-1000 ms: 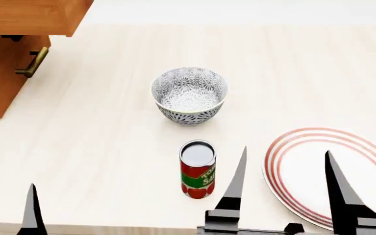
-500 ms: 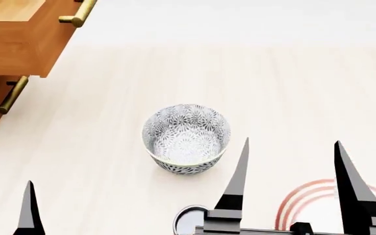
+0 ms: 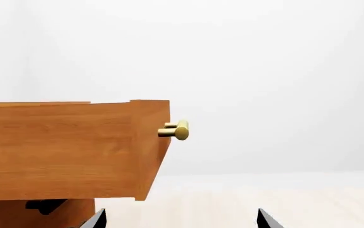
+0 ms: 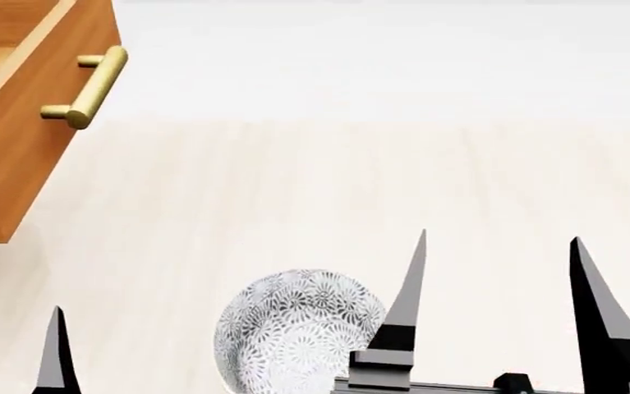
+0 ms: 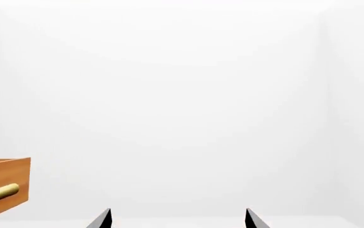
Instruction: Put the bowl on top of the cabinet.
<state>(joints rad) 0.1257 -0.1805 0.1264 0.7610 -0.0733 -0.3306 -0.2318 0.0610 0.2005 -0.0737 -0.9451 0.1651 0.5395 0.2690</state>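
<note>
Head view. The pale wooden tabletop (image 4: 326,197) fills most of the field. At 10 o'clock stands the cabinet (image 4: 13,123), honey-brown, with one drawer pulled out and its brass bar handle (image 4: 87,89) facing the table's middle. At 6 o'clock, cut by the lower edge, sits the bowl (image 4: 292,336), white with a dense dark floral pattern, upright on the tabletop and well apart from the cabinet. The right gripper (image 4: 498,316) rises from 5 o'clock, its two black fingers spread wide with nothing between them; the inner finger (image 4: 408,287) overlaps the bowl's rim in this view, contact not determinable. Of the left gripper (image 3: 178,218) only one tip shows at 7 o'clock here; the left wrist view shows its two tips set apart and empty, facing the drawer's side.
</note>
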